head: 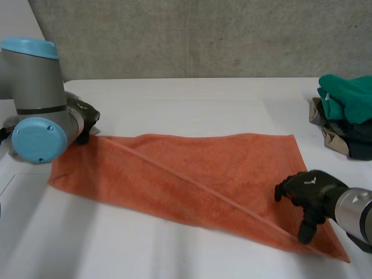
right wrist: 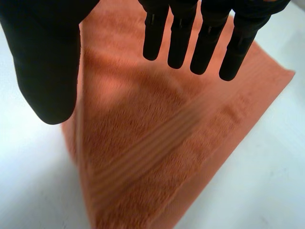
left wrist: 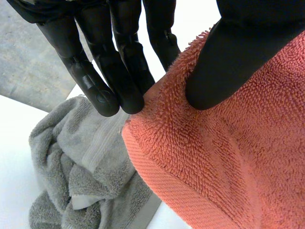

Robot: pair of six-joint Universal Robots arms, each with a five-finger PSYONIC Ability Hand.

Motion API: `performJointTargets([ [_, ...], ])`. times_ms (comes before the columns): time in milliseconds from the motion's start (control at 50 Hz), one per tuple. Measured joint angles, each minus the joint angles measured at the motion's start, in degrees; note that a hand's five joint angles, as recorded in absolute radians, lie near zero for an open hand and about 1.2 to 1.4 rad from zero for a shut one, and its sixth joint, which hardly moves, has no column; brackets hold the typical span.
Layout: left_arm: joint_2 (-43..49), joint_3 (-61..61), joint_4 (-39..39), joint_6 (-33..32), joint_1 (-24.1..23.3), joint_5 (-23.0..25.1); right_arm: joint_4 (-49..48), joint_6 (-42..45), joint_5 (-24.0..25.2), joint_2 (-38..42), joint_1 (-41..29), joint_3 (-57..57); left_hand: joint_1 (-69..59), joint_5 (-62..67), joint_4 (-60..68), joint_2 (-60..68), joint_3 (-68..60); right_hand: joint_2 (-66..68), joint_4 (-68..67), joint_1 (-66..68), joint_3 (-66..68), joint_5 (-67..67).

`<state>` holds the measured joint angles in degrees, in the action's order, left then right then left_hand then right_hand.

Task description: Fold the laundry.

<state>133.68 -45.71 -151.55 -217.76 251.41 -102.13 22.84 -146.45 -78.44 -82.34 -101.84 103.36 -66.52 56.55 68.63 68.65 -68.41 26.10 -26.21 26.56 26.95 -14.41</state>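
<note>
An orange towel (head: 221, 168) lies spread on the white table (head: 192, 102), with one layer folded over along a diagonal line. My left hand (head: 86, 117) is at the towel's far left corner, partly behind my left arm. In the left wrist view my left hand (left wrist: 119, 71) pinches that corner of the orange towel (left wrist: 238, 157) between thumb and fingers. My right hand (head: 311, 192) hovers over the towel's near right corner. In the right wrist view my right hand (right wrist: 47, 57) has straight fingers and the thumb apart above the orange towel (right wrist: 157, 143), holding nothing.
A pile of green, beige and dark clothes (head: 346, 110) sits at the table's right edge. A crumpled grey towel (left wrist: 81, 167) lies just beyond the orange towel's corner by my left hand. A concrete wall stands behind the table.
</note>
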Motion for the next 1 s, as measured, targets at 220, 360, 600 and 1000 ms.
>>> performJointTargets([
  [220, 0.14, 0.02, -0.27, -0.03, 1.59, -0.24, -3.31, 0.91, -0.87, 0.2, 0.34, 5.57, 0.0, 0.0, 0.0, 0.0, 0.0, 0.69, -1.03, 0.59, 0.38, -3.73],
  [360, -0.06, -0.42, -0.18, 0.04, 2.18, -0.03, -4.17, 0.2, -0.85, 0.26, -0.64, 7.57, 0.0, 0.0, 0.0, 0.0, 0.0, 12.64, -12.3, 12.41, 11.74, -14.4],
  [600, 0.0, -1.31, 0.15, -0.03, 2.45, 0.36, -9.19, 1.42, -2.89, 1.85, -3.49, 8.04, 0.0, 0.0, 0.0, 0.0, 0.0, 41.63, -42.09, 38.67, 40.98, -42.89],
  [1000, 3.37, 22.25, -11.06, 1.13, 0.41, 1.51, -20.11, 22.05, -15.56, 24.74, -7.51, -43.13, 0.0, 0.0, 0.0, 0.0, 0.0, 41.63, -42.29, 38.67, 41.13, -42.89],
])
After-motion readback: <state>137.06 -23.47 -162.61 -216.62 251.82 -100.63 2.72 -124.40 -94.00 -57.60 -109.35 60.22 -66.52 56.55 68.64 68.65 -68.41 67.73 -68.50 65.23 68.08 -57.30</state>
